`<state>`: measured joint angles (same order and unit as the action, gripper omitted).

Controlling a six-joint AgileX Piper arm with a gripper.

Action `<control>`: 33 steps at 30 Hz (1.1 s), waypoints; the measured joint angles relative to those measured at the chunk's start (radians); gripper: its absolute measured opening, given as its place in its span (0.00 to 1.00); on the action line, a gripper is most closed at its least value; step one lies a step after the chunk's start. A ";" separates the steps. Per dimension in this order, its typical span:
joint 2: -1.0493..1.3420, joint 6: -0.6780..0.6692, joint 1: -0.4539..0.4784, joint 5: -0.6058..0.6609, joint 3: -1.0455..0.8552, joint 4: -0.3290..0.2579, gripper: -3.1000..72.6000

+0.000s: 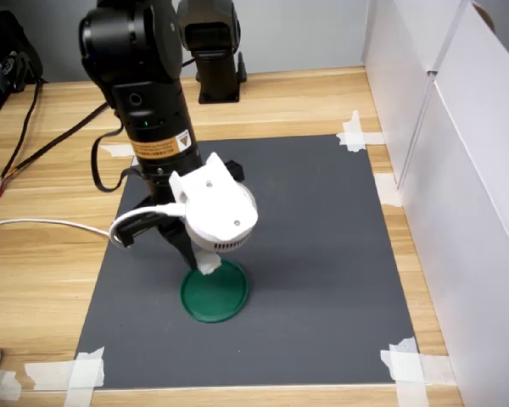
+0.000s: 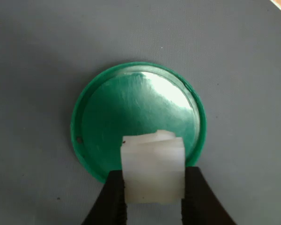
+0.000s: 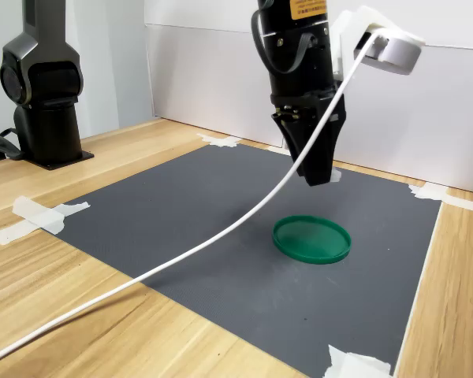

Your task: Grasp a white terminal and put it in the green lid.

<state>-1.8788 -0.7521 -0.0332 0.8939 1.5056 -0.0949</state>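
In the wrist view the white terminal is clamped between the two black fingers of the gripper, with one finger pressed against each side face. The block appears nearly cubic, so no long axis can be determined; its flat front face is directed toward the camera, and a slightly stepped upper edge lies over the green lid. The lid lies flat on the dark grey mat, open side up, with its low rim fully visible and a bright reflection on its inner floor. In the second exterior view the gripper hangs above the lid, clear of it, and the terminal itself cannot be distinguished. In the first exterior view, from left to right: dark cables trail across the wooden table; the black arm descends over the mat, carrying the white wrist camera housing; the terminal shows just over the far edge of the lid; white tape strips fix the mat corners; and a white panel wall bounds the first exterior view's right side.
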 joint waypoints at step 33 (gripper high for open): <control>-0.068 -0.014 0.000 -0.024 0.002 -0.002 0.62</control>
<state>-1.9470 -0.7663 -0.0332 0.8695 1.5073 -0.0964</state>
